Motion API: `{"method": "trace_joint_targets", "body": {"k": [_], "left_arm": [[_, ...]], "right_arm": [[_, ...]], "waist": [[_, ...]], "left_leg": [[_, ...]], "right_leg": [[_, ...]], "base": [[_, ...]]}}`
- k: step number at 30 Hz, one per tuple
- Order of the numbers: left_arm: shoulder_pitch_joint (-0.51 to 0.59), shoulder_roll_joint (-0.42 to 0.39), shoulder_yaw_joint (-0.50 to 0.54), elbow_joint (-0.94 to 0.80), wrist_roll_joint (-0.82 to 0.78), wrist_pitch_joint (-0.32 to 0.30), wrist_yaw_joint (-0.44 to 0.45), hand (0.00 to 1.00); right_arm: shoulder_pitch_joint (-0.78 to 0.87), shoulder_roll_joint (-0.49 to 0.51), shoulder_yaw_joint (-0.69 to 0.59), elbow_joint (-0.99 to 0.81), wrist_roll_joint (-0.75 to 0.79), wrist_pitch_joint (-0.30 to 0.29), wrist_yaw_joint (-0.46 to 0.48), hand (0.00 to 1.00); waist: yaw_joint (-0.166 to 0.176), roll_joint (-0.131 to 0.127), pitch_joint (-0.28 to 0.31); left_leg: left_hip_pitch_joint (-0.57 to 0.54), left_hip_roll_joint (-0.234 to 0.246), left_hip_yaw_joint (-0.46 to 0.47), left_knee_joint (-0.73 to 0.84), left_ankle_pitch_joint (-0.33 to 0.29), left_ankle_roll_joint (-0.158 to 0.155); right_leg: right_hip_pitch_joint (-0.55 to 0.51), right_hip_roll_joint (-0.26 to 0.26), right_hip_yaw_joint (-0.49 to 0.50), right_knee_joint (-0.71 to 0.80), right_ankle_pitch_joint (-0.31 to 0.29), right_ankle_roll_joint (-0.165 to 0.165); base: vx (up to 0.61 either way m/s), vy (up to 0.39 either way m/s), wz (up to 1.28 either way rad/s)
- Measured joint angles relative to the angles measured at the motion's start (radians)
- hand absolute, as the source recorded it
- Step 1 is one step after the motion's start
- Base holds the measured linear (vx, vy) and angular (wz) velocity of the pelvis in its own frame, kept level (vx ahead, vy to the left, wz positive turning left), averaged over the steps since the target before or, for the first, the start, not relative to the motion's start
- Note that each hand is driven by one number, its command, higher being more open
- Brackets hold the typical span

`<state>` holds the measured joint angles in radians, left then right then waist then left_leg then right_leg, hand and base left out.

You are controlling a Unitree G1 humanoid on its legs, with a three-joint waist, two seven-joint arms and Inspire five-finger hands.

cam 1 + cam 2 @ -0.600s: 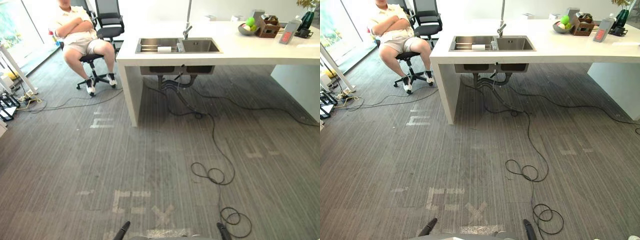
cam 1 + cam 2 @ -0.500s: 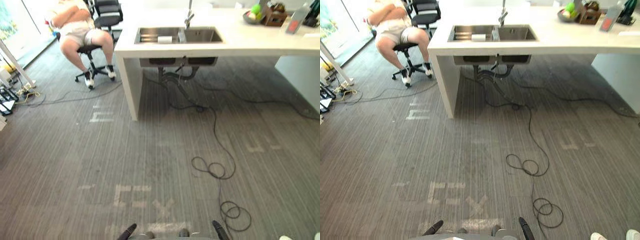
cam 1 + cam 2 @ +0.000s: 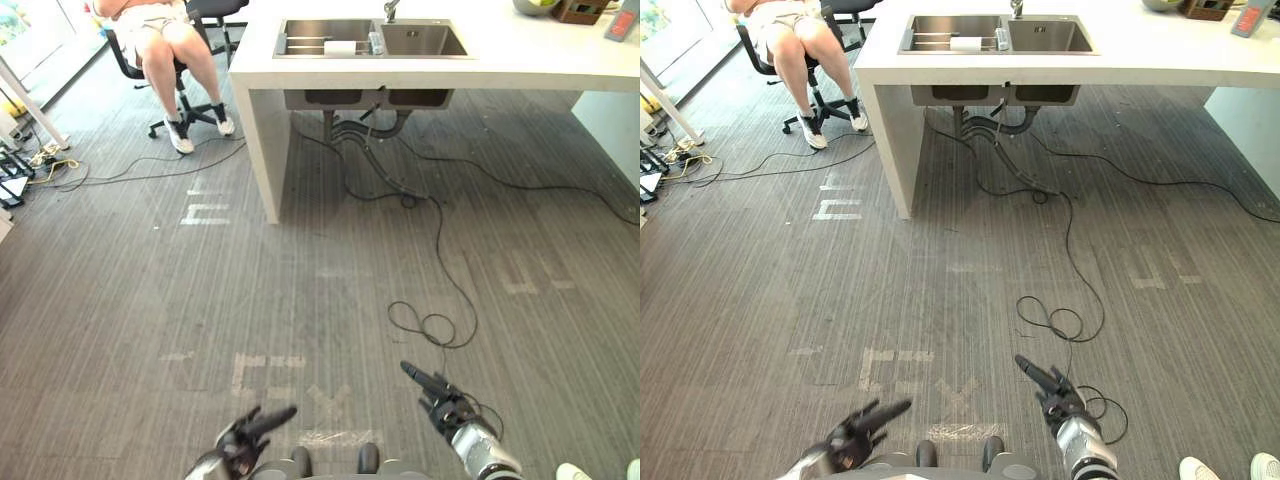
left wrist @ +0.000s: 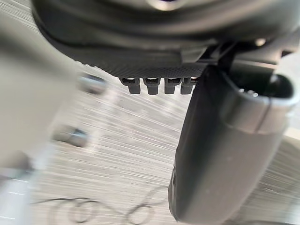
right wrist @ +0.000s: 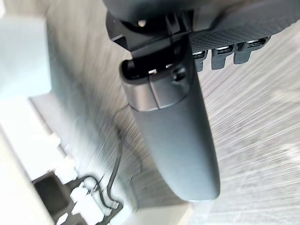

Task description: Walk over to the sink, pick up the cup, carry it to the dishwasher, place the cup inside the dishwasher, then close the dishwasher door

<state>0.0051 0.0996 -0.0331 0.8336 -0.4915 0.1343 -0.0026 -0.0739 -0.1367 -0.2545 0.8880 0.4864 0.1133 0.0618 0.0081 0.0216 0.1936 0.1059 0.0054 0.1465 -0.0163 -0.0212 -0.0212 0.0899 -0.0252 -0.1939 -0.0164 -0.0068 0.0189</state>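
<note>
Cup point(image 3: 376, 42): small, lying on the rack over the left basin of the sink point(image 3: 425, 40). The sink is set in a white counter point(image 3: 540, 65). Left hand point(image 3: 243, 443) and right hand point(image 3: 443, 398): low over the carpet point(image 3: 300, 300), well apart from the counter, fingers straight, holding nothing. A person point(image 3: 165, 40) sits left of the counter.

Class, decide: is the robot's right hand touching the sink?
Apart. The left eye view shows the right hand low in front, with carpet between it and the sink.
</note>
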Motion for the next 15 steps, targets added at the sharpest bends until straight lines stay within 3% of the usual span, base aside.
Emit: {"method": "trace_joint_targets", "body": {"k": [6, 9, 15], "left_arm": [[0.007, -0.028, -0.012, 0.06, 0.12, -0.012, 0.096, 1.0], [0.028, -0.025, -0.002, 0.072, 0.203, -0.053, 0.157, 1.0], [0.053, -0.021, 0.007, 0.066, 0.36, -0.132, 0.218, 1.0]], "right_arm": [[0.059, 0.024, 0.025, 0.069, -0.007, 0.007, 0.007, 1.0], [0.097, 0.035, 0.026, 0.086, -0.057, -0.011, 0.028, 1.0], [0.104, 0.035, 0.027, 0.086, -0.211, -0.107, 0.045, 1.0]], "waist": [[-0.004, 0.0, 0.002], [-0.005, 0.002, 0.005], [0.0, 0.002, 0.005]], "left_leg": [[0.026, 0.004, 0.006, -0.009, -0.009, -0.013], [0.029, 0.005, 0.011, -0.008, -0.014, -0.021], [0.035, 0.004, 0.022, -0.004, -0.015, -0.022]], "right_leg": [[0.021, 0.001, -0.012, 0.003, -0.018, 0.027], [0.02, -0.001, -0.018, 0.013, -0.025, 0.038], [0.017, -0.005, -0.017, 0.034, -0.028, 0.041]], "base": [[0.03, -0.005, 0.0], [0.03, -0.001, -0.01], [-0.01, 0.0, -0.01]]}}
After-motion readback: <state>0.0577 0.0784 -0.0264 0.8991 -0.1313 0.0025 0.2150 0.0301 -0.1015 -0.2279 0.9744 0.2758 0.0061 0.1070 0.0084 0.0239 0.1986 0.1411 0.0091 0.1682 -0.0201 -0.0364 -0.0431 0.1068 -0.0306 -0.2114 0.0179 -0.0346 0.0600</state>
